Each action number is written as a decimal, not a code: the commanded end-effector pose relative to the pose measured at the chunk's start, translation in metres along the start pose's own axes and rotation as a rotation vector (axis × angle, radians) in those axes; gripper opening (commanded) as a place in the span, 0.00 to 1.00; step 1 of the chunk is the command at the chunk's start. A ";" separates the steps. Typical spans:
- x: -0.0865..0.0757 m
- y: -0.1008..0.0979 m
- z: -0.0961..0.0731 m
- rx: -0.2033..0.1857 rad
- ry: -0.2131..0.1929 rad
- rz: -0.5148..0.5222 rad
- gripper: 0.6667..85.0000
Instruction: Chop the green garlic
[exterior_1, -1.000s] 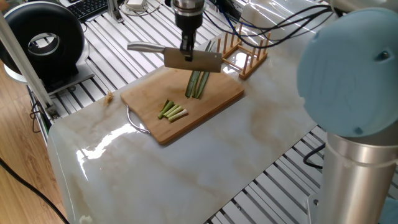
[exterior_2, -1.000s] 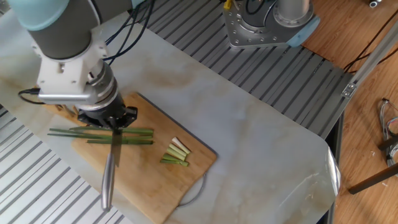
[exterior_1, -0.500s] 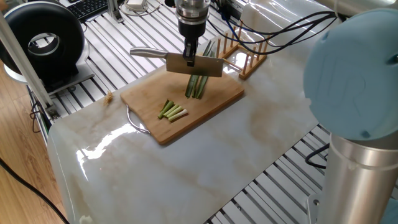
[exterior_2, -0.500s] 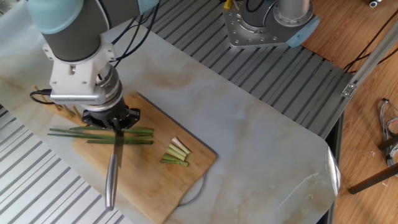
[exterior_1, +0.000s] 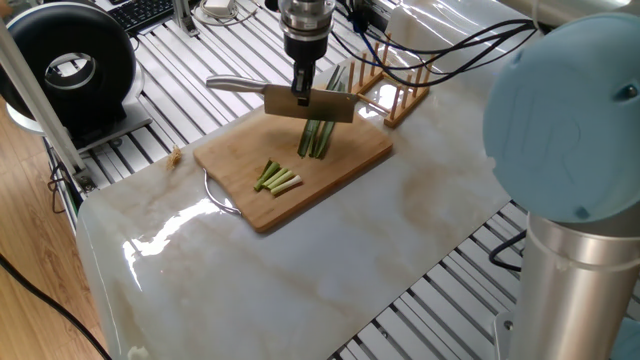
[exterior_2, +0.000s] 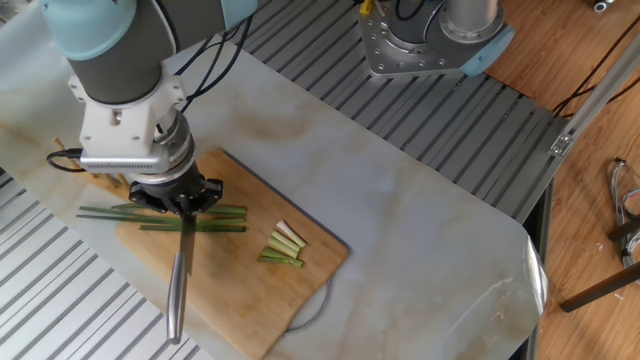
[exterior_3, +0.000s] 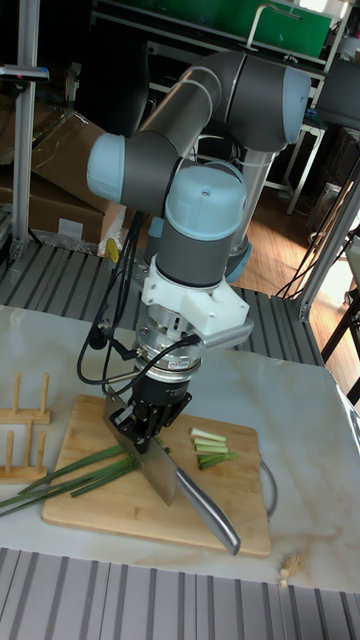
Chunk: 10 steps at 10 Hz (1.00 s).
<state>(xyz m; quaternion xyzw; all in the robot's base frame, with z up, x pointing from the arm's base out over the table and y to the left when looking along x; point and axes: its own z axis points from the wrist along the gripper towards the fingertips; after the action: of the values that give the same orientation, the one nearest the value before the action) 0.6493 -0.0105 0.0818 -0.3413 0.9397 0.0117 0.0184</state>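
Note:
Long stalks of green garlic lie across a wooden cutting board. Several short cut pieces rest near the board's middle. My gripper is shut on a knife. The blade hangs just above the stalks, its handle sticking out sideways.
A wooden peg rack stands beside the board at the table's edge. A black round device sits off the table's corner. A small crumb lies on the marble top.
The knife and gripper came down a little. The stalks and cut pieces stayed where they were.

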 end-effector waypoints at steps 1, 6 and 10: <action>-0.006 0.002 0.002 -0.015 -0.012 0.000 0.01; -0.007 0.000 0.006 -0.005 -0.010 0.003 0.01; -0.003 0.002 0.011 -0.012 -0.014 0.009 0.01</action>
<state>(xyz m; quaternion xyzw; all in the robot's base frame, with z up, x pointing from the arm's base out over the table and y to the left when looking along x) 0.6521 -0.0091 0.0733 -0.3413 0.9397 0.0115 0.0190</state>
